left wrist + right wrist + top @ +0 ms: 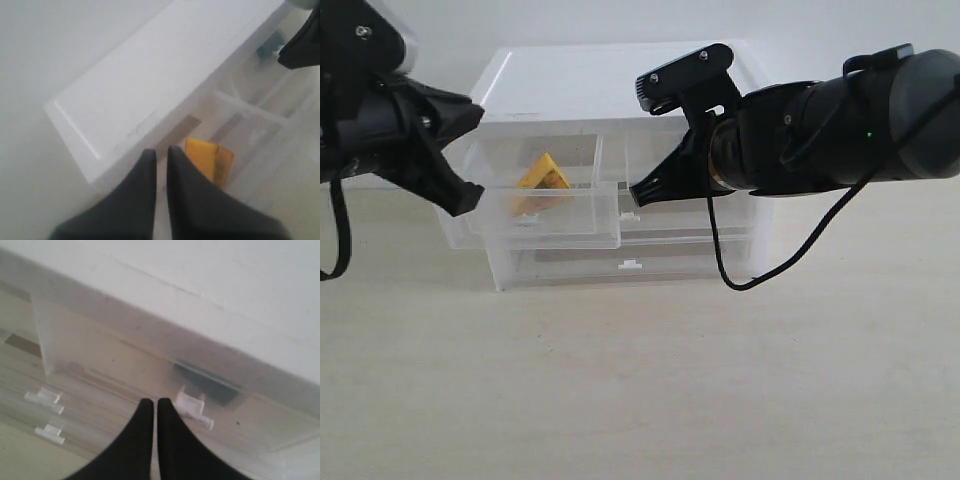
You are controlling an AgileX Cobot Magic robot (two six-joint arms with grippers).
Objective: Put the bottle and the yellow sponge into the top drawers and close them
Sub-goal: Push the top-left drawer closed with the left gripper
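- Sponge [542, 180]: lying tilted inside the left drawer [570, 228], loose, touched by neither gripper.
- Left gripper [161, 152]: pinched together on nothing, tips hanging over that drawer, just beside the sponge in the wrist view.
- Left arm: entering from the left edge of the exterior view, wrist angled down toward the cabinet [620, 70].
- Left drawer: drawn well out from the cabinet front.
- Right gripper [640, 192]: likewise clenched and empty, tip at the front of the right drawer [685, 215], just above its handle [192, 407]; contact or a hair's gap, impossible to tell.
- Right arm: reaching in from the right, roughly level, fingers sloping down to the drawer front.
- Right drawer: flush with the cabinet, or nearly so; inside it probably the bottle [270, 47], visible only as a blurred teal shape.
- Step in hand, by judgement: both items stowed, closing under way, with the right drawer all but home and the left one not yet pushed.
- Next move, by judgement: left fingertips down to the front face of the left drawer, then a straight, level push toward the cabinet.
- Risk: an off-centre press skewing the drawer, or shoving the light cabinet across the table [640, 380].
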